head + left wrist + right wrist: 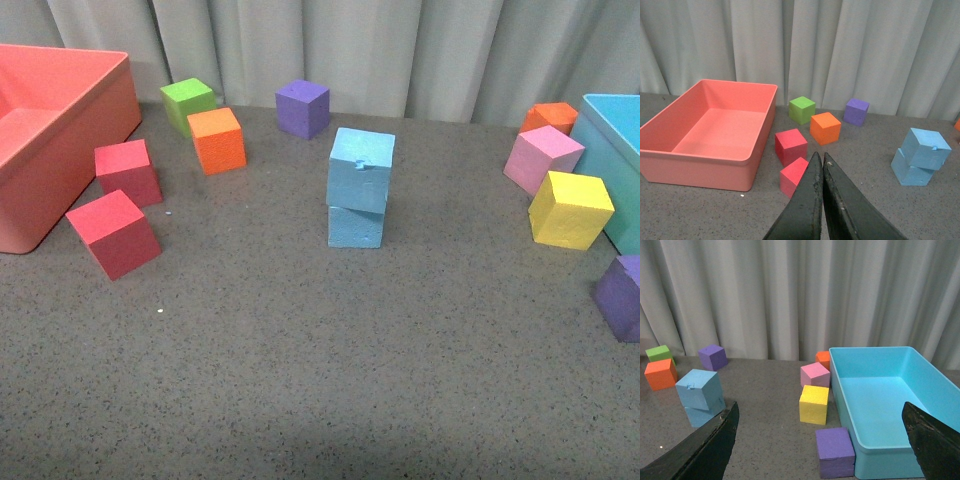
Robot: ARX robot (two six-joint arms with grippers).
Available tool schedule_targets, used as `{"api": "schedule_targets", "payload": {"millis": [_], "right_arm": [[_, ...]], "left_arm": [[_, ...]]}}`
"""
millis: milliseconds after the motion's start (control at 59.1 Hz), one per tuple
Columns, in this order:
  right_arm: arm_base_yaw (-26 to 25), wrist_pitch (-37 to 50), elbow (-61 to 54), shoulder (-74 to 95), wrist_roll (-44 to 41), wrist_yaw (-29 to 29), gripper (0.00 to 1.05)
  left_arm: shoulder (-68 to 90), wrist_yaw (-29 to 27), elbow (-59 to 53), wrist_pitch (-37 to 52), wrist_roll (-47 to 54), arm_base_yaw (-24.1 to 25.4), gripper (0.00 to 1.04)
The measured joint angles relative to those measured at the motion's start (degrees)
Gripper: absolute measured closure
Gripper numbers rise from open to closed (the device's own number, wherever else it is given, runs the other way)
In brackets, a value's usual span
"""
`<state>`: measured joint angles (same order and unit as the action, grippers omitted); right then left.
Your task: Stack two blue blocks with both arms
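**A:** so is the stack done? Looks like it to me. Top blue block [361, 169] sits on the bottom blue block [355, 226], mid-bench, a bit toward the far edge. It's twisted and overhangs slightly, but it's resting there with nothing touching it.

**B:** yeah, I'd call it basically finished. Left tool [820, 172] is pinched closed with nothing in it, well clear of the stack. Right tool [820, 440] is spread wide, also empty. Neither arm shows in the front view at all.

**A:** anything left then?

**B:** maybe just parking the arms. If anything, the skewed top block is the one worry, I wouldn't bump it.

**A:** room around it?

**B:** plenty. Near half of the bench [300, 400] is bare. Clutter hugs the sides: red bin [60, 150] and red cubes [112, 232] at the left edge, turquoise bin [610, 150], yellow cube [570, 208] and pink cube [542, 157] at the right.
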<state>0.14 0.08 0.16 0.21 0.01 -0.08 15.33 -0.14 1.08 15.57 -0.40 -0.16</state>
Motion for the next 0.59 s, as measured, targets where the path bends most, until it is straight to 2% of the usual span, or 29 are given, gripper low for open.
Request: {"api": "schedule_targets", "payload": {"millis": [322,372,406,593], "right_arm": [[0.0,0.0,0.0,0.0,0.0,0.0,0.1],[0.0,0.0,0.0,0.0,0.0,0.0,0.1],[0.0,0.0,0.0,0.0,0.0,0.02,0.1],[0.0,0.0,0.0,0.0,0.0,0.0,0.1]], "left_arm": [[-5.38,0.0,0.0,-5.4,0.0,0.0,1.01],[-11.13,0.07,0.02,-13.07,0.0,0.02,1.01],[-13.53,0.04,0.02,-14.93,0.0,0.0,1.01],[-15.02,0.02,0.02,-15.43,0.0,0.0,1.01]]}}
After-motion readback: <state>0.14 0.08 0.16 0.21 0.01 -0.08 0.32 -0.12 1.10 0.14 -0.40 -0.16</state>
